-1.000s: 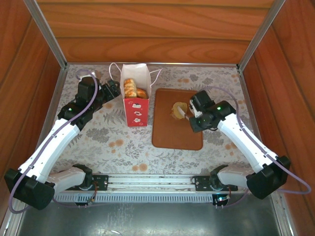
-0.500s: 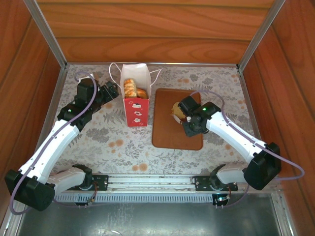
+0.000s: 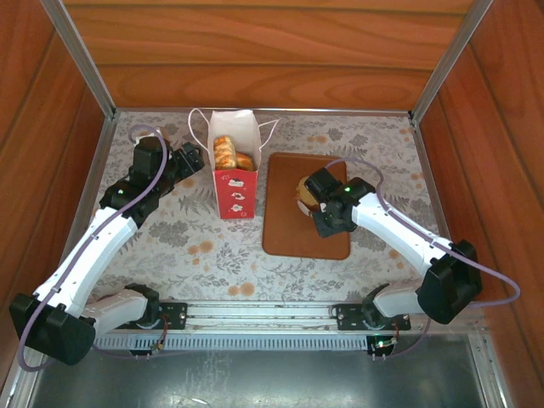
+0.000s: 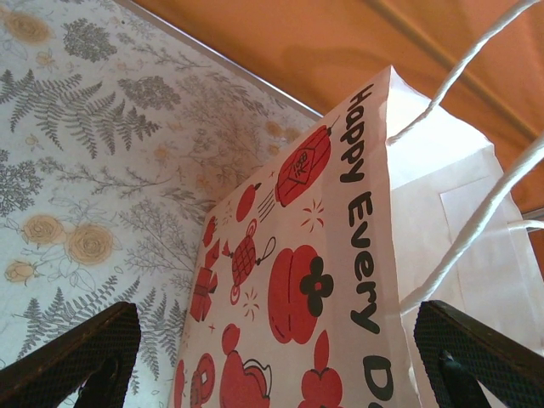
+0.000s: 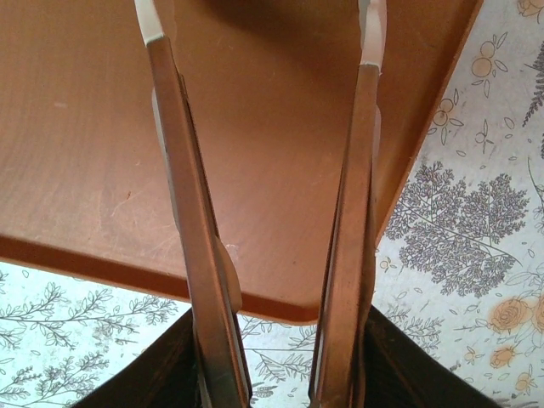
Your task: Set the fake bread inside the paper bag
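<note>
The right claw (image 3: 313,197) is over the brown board (image 3: 289,234), right of centre. Its jaws are partly open with nothing between them, just beside the loose pastry (image 3: 300,188), which I judge is next to be gripped. Farther up, left of centre, the paper bag (image 3: 235,191) holds other fake bread (image 3: 226,153). The left claw (image 3: 197,157) hovers to its left, wide open and gripping nothing.

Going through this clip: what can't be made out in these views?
1. Whether the right gripper holds the pastry on the board: top view, the gripper's body covers the contact; right wrist view, the fingers run off the top edge.
2. How much bread is in the bag: top view, its walls hide the lower pieces.
3. The end of the bag's lettering: left wrist view, cut by the bottom edge.
</note>
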Tool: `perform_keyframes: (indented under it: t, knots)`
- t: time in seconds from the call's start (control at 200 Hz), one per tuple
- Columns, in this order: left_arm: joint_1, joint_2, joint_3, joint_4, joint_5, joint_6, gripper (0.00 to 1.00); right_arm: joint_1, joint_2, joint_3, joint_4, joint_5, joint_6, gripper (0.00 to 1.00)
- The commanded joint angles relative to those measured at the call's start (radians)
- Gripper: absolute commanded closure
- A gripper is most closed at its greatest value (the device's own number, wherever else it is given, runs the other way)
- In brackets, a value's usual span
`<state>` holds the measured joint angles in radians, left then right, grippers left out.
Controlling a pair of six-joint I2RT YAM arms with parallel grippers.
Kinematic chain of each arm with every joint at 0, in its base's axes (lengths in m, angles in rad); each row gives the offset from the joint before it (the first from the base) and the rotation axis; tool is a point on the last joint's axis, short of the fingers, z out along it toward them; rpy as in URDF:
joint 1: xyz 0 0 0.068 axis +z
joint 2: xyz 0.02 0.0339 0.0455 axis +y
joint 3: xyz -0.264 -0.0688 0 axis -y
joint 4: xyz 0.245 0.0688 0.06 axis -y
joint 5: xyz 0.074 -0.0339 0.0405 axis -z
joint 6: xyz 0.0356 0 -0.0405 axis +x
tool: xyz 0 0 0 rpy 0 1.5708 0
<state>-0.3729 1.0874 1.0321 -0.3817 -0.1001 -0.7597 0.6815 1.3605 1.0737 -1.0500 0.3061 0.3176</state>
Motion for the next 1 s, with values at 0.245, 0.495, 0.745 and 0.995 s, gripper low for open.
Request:
perform_keyframes:
  t: [0.245,0.495,0.745,0.995]
  knots:
    - [0.014,-0.024,-0.012,0.002,0.002,-0.006,0.11,0.007,0.05,0.007,0.121,0.098,0.009,0.54]
    - [0.02,-0.036,-0.016,-0.001,0.002,-0.007,0.11,0.007,0.135,0.055,0.139,0.131,-0.042,0.52]
    - [0.022,-0.042,-0.02,-0.007,0.002,-0.007,0.11,0.007,0.161,0.071,0.15,0.131,-0.041,0.57]
    - [0.024,-0.044,-0.006,-0.011,0.017,-0.006,0.11,0.008,0.097,0.076,0.113,0.164,-0.038,0.67]
